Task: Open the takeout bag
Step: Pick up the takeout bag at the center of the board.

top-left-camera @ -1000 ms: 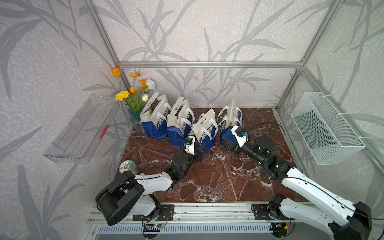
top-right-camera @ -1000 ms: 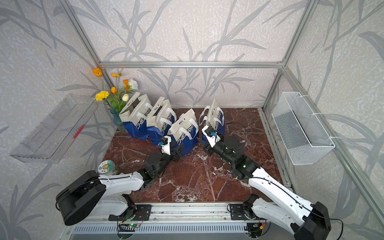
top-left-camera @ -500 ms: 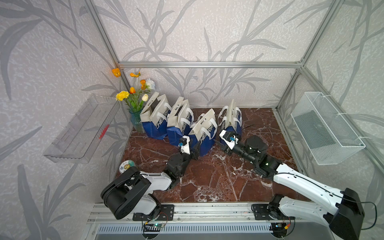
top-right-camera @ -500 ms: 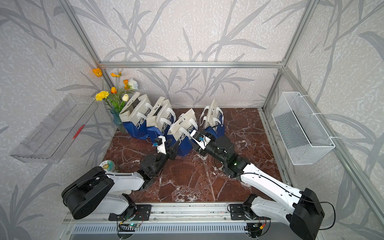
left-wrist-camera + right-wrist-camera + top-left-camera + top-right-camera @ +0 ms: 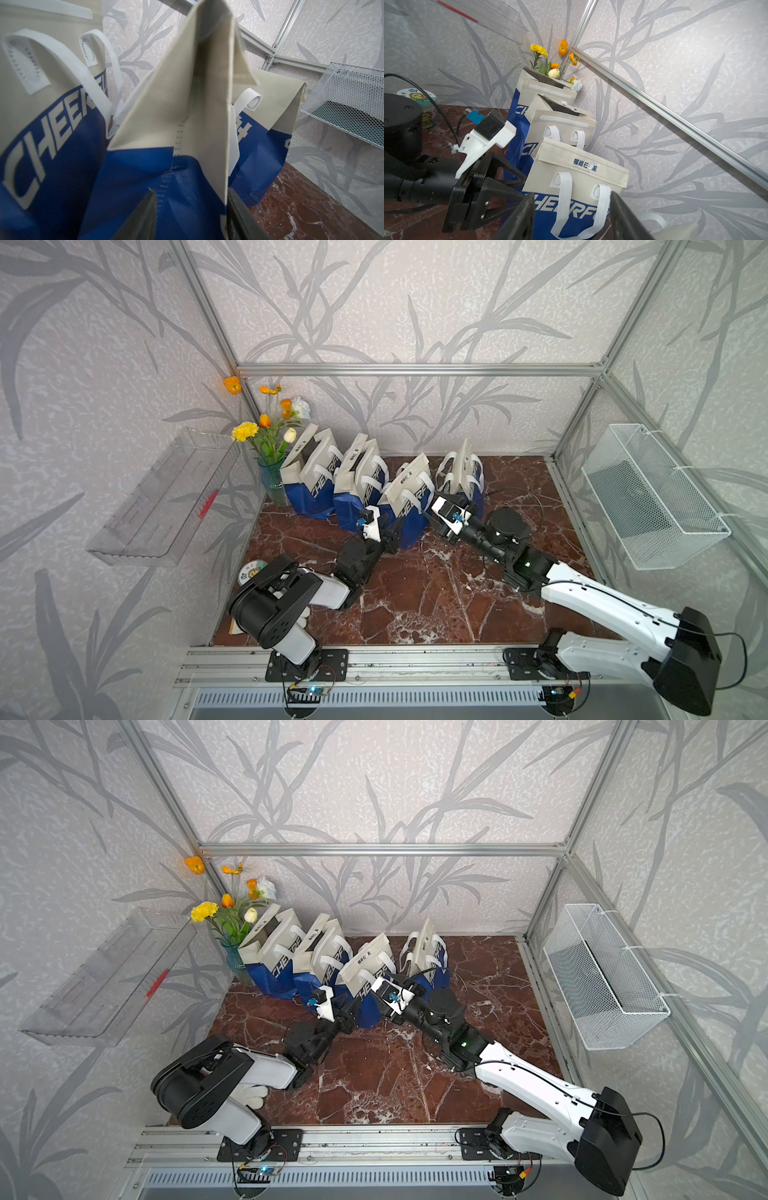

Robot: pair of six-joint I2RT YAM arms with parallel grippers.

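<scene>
a blue and beige bag (image 5: 409, 499) stands upright on a marble table (image 5: 415, 597). it is third from the vase (image 5: 272, 485) in a row with three other bags (image 5: 357, 481). its flap (image 5: 583, 166) is folded down and shut. the two bags nearest the vase look open at the top. in both top views the bag stands between the two arms.

the left gripper (image 5: 191, 200) is low at the bag's narrow side. its jaws are released and stand apart, with the folded side crease between them. the crease looks near or touching one jaw, but nothing seems pinched. the right gripper (image 5: 572, 200) comes in from the opposite side, near the bag's front. it is also released, jaws apart, with a white handle (image 5: 601, 199) showing in the gap. it appears just short of the bag and grasps nothing.

the step in hand seems to be getting a first hold on the bag. to do it well, one gripper should probably steady the body low down. the other should take the flap's free edge, not the handle, and peel it up and back. the fabric looks soft, so a hard pull could tip the bag or drag it into the other bags, which stand touching or just beside it.
</scene>
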